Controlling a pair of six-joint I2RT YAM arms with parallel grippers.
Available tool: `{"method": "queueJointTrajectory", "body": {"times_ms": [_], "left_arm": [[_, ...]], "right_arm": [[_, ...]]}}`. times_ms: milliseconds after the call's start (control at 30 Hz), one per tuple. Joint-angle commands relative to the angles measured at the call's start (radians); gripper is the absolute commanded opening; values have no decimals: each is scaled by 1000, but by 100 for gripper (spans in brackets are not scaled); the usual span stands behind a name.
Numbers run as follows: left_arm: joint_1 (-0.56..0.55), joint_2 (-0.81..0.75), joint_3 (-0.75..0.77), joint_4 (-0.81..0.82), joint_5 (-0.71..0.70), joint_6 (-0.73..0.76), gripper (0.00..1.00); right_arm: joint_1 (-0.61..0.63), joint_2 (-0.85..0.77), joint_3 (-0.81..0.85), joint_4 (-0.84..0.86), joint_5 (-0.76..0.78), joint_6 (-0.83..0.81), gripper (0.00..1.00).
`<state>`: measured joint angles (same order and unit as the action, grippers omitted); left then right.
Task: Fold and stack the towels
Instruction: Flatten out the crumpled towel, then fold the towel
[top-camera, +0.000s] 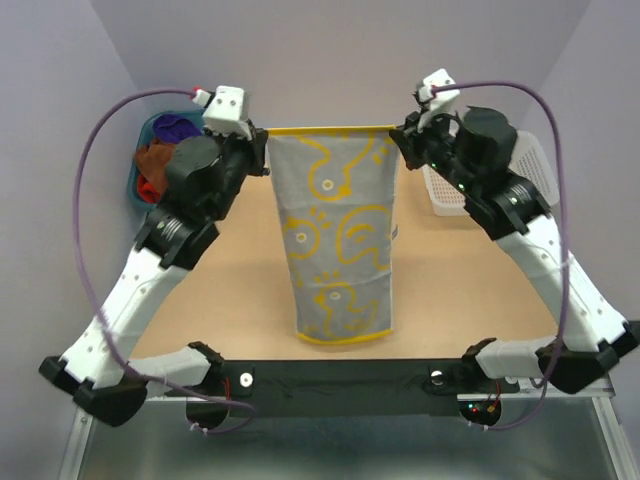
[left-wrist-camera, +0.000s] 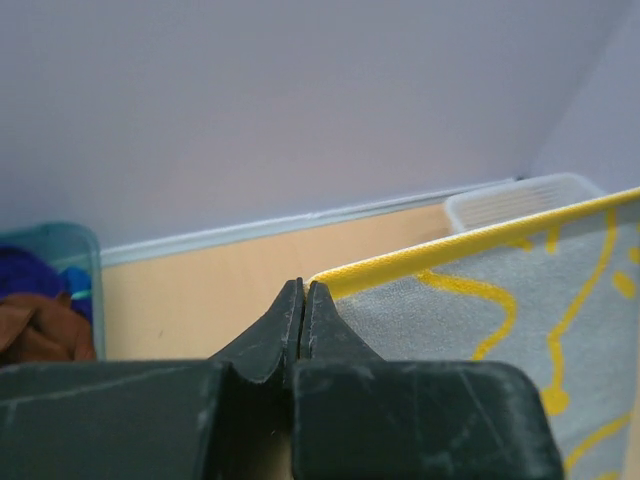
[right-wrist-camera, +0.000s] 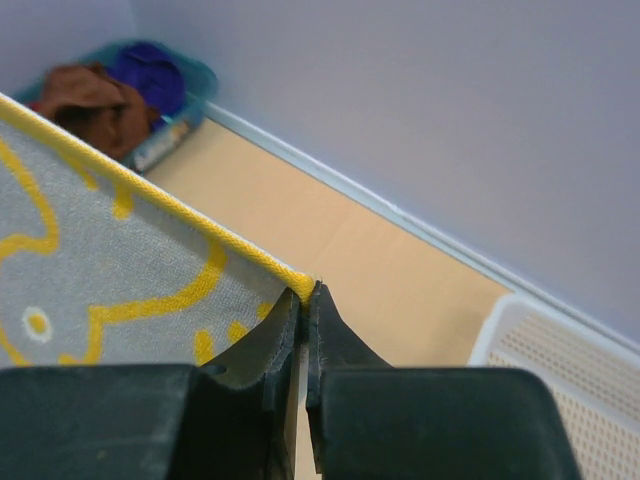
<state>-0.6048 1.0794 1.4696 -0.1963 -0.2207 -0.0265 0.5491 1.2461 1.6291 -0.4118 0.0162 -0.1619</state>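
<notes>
Towel (top-camera: 340, 240) hangs stretched between left claw (left-wrist-camera: 303, 297) and right claw (right-wrist-camera: 307, 299), each pinching a top corner.

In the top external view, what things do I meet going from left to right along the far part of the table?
First the teal plastic tub → left gripper → grey towel with yellow pattern → right gripper → white mesh basket.

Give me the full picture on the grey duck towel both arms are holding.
The towel is grey cloth with yellow duck outlines and a yellow hem. It is unfolded, its top edge pulled taut between the left gripper and right gripper, jaws shut on each top corner. It hangs over the table; whether its bottom hem touches is unclear.
</notes>
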Motion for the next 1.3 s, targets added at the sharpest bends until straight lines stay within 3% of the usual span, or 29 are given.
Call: {"method": "queueJointTrajectory", "body": {"times_ms": [0, 167, 367, 533, 800, 967, 1267], "left_arm": [[104, 174, -23, 27, -201, -26, 0], [246, 478, 27, 81, -106, -87, 0], [272, 775, 225, 130, -23, -61, 0], [287, 892, 325, 141, 26, -36, 0], [290, 785, 166, 141, 67, -35, 0], [290, 642, -9, 80, 139, -90, 0], [290, 418, -325, -20, 280, -191, 0]], "right_arm": [[-34, 153, 55, -10, 269, -56, 1], [-95, 433, 138, 56, 294, -87, 1], [-176, 669, 198, 168, 214, -91, 0], [-192, 783, 244, 188, 191, -128, 1], [-195, 705, 72, 194, 90, -97, 1], [-195, 514, -124, 182, -10, -38, 0], [-195, 340, -350, -4, -139, 129, 0]]}}
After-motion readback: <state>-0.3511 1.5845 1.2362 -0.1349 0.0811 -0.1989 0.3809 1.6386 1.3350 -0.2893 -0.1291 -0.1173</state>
